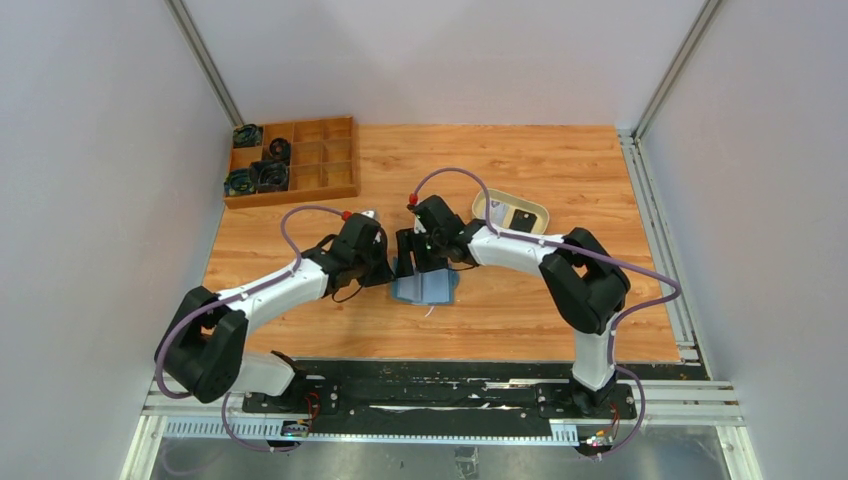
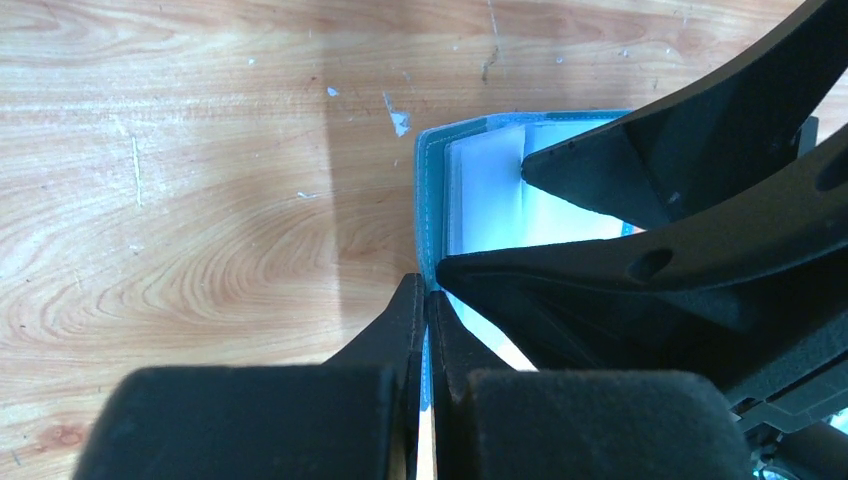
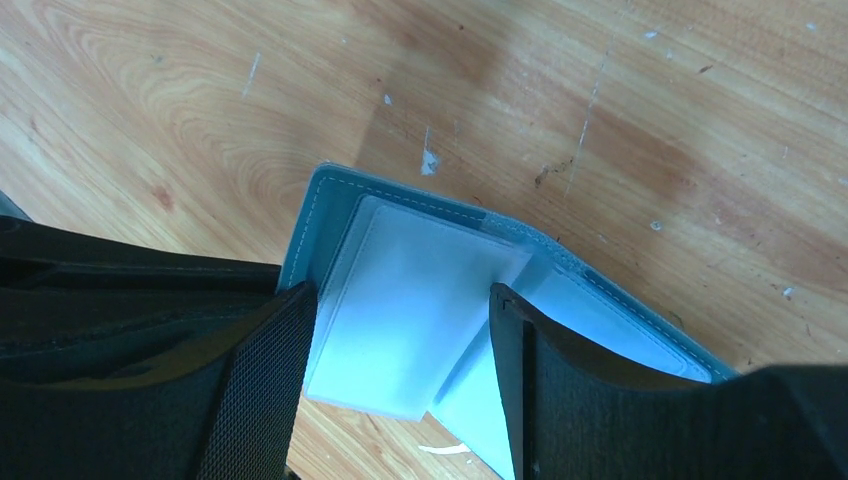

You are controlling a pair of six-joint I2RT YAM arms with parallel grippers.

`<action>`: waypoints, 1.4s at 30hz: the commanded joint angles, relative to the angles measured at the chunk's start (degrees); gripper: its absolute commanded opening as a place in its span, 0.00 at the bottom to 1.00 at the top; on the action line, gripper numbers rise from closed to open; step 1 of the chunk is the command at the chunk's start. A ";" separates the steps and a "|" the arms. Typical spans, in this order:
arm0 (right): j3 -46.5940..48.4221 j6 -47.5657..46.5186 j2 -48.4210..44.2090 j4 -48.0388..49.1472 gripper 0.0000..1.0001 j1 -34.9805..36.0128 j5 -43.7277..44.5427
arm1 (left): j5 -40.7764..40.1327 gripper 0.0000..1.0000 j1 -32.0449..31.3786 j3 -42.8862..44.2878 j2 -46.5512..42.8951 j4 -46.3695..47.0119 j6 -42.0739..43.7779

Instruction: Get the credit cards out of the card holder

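Top view: I see the card holder lying open on the table, mid-front, with both arms meeting over it.
Left wrist view: my left gripper is pressed together, pinching the card holder's teal edge.
Right wrist view: my right gripper stands spread, one finger on either side of a pale insert inside the card holder.

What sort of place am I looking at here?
Most likely a robotics lab test cell: plain pale wall panels in aluminium framing box in a wooden tabletop, with two white-and-black robot arms bolted to a black base rail.
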 commanded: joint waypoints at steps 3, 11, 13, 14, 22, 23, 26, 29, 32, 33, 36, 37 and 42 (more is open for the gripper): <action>-0.50 -4.12 2.36 -7.48 0.68 2.19 6.11 | -1.34 0.00 -0.30 -1.25 1.69 1.24 1.08; 5.02 -9.93 4.58 -15.77 0.69 5.96 14.24 | -2.06 0.00 -0.34 -3.31 3.62 2.88 1.28; 6.13 -10.42 5.08 -16.81 0.73 6.52 16.93 | -2.07 0.00 -0.44 -3.45 4.01 3.15 1.36; 6.59 -10.62 5.25 -17.11 0.75 6.78 17.83 | -2.11 0.00 -0.39 -3.46 4.28 3.23 1.37; 10.88 -12.05 4.31 -17.42 0.89 7.23 22.24 | -3.90 0.00 -0.58 -3.90 5.68 3.51 2.11; 11.51 -12.29 3.93 -17.26 0.89 7.22 22.53 | -3.97 0.00 -0.56 -3.97 5.81 3.52 2.22; 12.98 -13.90 2.91 -16.51 0.90 7.22 23.27 | -4.24 0.00 -0.65 -4.08 6.23 3.61 2.50; 13.79 -14.92 2.23 -14.82 0.90 7.22 23.10 | -4.50 0.00 -0.69 -4.16 6.73 3.70 2.75; 13.96 -15.05 1.87 -13.20 0.91 7.23 21.74 | -4.69 0.00 -0.66 -4.25 7.00 3.73 3.02; 13.61 -14.96 1.54 -12.26 0.91 7.15 20.98 | -4.84 0.00 -0.67 -4.25 7.11 3.62 3.10; 11.10 -13.78 0.03 -7.59 0.91 6.90 17.38 | -5.37 0.00 -0.64 -4.31 7.13 3.30 3.42; 9.91 -13.42 -0.75 -5.70 0.91 6.80 16.63 | -5.57 0.00 -0.67 -4.29 7.14 3.11 3.54; 4.22 -10.59 -4.72 -0.14 0.91 5.18 13.26 | -6.37 0.00 -0.63 -4.49 6.92 2.73 3.83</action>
